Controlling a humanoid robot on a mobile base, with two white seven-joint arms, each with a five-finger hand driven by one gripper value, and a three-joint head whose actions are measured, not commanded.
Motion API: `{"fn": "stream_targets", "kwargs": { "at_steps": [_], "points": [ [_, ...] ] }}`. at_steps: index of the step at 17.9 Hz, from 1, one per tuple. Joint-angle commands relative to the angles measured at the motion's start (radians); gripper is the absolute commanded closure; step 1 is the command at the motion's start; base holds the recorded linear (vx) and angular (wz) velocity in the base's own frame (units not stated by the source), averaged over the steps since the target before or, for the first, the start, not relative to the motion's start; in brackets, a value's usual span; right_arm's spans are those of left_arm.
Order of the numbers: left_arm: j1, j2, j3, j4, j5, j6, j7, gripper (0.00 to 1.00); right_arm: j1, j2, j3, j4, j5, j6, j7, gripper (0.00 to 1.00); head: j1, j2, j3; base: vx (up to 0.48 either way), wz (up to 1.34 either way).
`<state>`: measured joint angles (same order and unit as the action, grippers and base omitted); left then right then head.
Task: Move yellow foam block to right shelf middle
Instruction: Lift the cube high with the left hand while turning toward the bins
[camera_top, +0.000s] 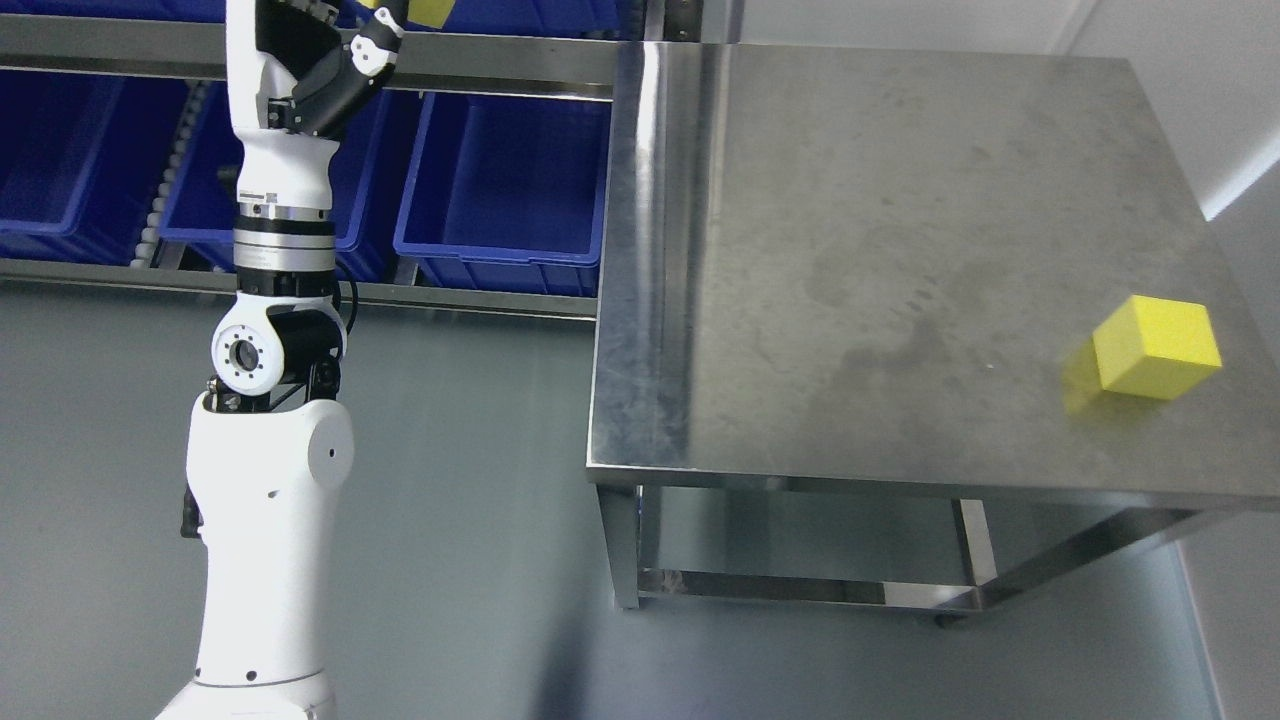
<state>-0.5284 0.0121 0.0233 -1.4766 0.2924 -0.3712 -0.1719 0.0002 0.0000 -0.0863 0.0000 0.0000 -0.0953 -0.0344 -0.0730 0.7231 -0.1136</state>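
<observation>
Two yellow foam blocks show in the head view. One yellow block (1157, 347) sits on the steel surface (880, 250) near its right edge, well apart from the robot. The other yellow piece (428, 10) is at the top edge of the picture, held up by the left hand (345, 50), whose arm rises from the lower left in front of the shelf (480, 60). Its fingers (375, 45) reach the piece, but the frame cuts them off, so I cannot tell how firmly they close. Blue bins (500, 190) stand in the shelf behind the arm.
</observation>
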Motion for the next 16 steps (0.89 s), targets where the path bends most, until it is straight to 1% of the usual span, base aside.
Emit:
{"fn": "stream_targets", "kwargs": {
  "at_steps": [1,8,16],
  "points": [
    [0.068,0.005,0.194,0.033,-0.152,0.001,0.008,0.82,0.001,-0.017,0.000,-0.017,0.003,0.000,0.001,0.00,0.0000,0.000,0.000,-0.030,0.46],
    [0.085,0.005,0.207,0.030,-0.164,0.011,0.002,0.82,0.001,-0.017,0.000,-0.017,0.003,0.000,0.001,0.00,0.0000,0.000,0.000,-0.010,0.89],
    [0.122,0.005,0.214,0.024,-0.164,0.011,-0.001,0.82,0.001,-0.017,0.000,-0.017,0.003,0.000,0.001,0.00,0.0000,0.000,0.000,0.012,0.59]
  ]
}}
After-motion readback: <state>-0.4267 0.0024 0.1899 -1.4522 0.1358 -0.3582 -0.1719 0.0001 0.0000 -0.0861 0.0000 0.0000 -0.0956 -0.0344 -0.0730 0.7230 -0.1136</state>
